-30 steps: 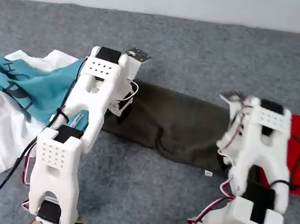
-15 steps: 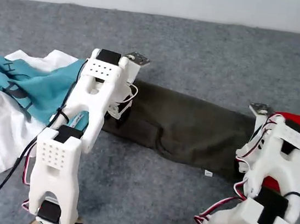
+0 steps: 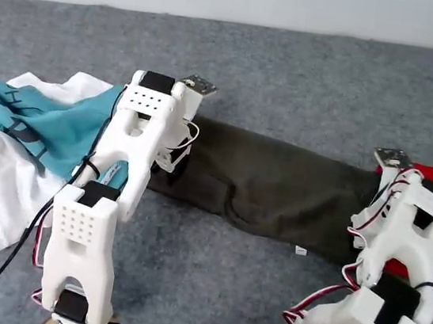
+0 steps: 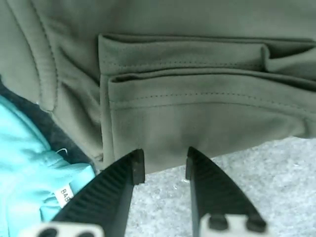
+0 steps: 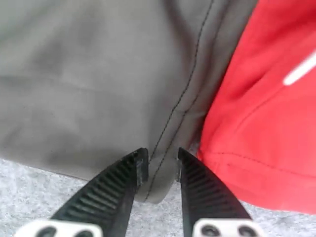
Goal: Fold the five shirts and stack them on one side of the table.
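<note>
Both sets of jaws are standing narrowly parted, gripping nothing; we're seeing the olive shirt (image 3: 261, 184) lying stretched across the grey table (image 3: 290, 84); left gripper (image 4: 164, 165) is hovering at its hem beside the teal shirt (image 4: 24, 163); right gripper (image 5: 161, 165) is hovering at the end touching the red shirt (image 5: 266, 123).

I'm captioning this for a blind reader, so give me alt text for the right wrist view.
The right pincer, slightly open, hangs over the hem of an olive green shirt lying on the grey table. A red shirt lies right against the olive one's edge.
</note>
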`<state>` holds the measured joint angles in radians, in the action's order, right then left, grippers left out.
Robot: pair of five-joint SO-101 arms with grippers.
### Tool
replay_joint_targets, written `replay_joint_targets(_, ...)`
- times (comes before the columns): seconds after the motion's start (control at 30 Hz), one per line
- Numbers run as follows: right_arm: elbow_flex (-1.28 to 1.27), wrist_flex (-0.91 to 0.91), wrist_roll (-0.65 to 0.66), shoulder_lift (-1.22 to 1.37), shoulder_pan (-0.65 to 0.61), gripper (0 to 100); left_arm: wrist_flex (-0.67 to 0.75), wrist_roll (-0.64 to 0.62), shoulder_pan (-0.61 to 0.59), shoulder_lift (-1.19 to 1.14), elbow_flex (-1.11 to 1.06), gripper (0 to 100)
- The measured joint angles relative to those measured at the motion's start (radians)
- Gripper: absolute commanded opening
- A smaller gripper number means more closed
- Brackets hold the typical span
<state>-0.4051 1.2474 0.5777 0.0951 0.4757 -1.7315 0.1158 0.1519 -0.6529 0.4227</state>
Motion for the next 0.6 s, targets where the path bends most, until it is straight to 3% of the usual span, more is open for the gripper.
replay_joint_targets(0.17, 0.0, -0.009, 0.0, 0.037, 0.002, 16.7, 0.0, 0.0, 0.0, 0.0, 0.0, 15)
replay_joint_targets(0.47, 0.005, -0.051, 0.0, 0.133, 0.002, 16.5, 0.0, 0.0, 0.0, 0.0, 0.0, 15)
replay_joint_targets(0.6, 0.005, -0.051, 0.0, 0.133, -0.011, 9.9, 0.0, -0.002, 0.0, 0.0, -0.023, 15)
